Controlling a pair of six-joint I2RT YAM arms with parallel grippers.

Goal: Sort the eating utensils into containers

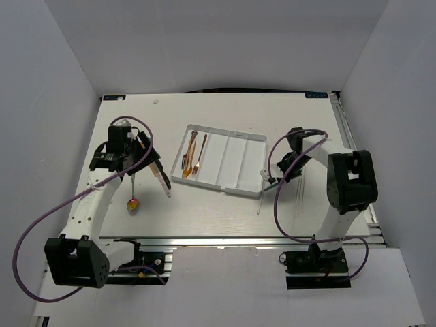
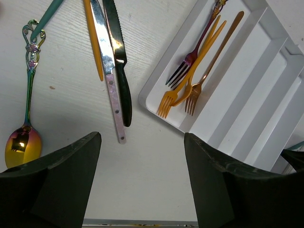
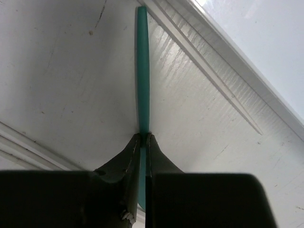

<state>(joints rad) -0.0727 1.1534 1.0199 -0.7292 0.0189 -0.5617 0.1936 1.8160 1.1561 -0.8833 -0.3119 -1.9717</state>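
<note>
The white tray point(image 1: 235, 182) lies mid-table; its leftmost compartment holds orange-gold forks point(image 1: 189, 158). In the left wrist view these forks point(image 2: 183, 88) lie beside a dark purple fork point(image 2: 189, 61) in the tray point(image 2: 266, 80). A black knife point(image 2: 121, 66), a silver knife point(image 2: 110, 80), an orange handle point(image 2: 93, 42), a teal utensil point(image 2: 47, 16) and an iridescent spoon point(image 2: 21, 142) lie on the table left of it. My left gripper point(image 2: 142, 183) is open, empty and raised above them point(image 1: 144, 158). My right gripper point(image 3: 144, 137) is shut on a slim teal utensil point(image 3: 142, 71) at the tray's right end point(image 1: 274, 178).
Thin pale chopsticks point(image 1: 300, 194) lie on the table right of the tray, under the right arm. The iridescent spoon point(image 1: 133, 202) and the knives point(image 1: 163, 180) lie left of the tray. White walls close in the table on three sides.
</note>
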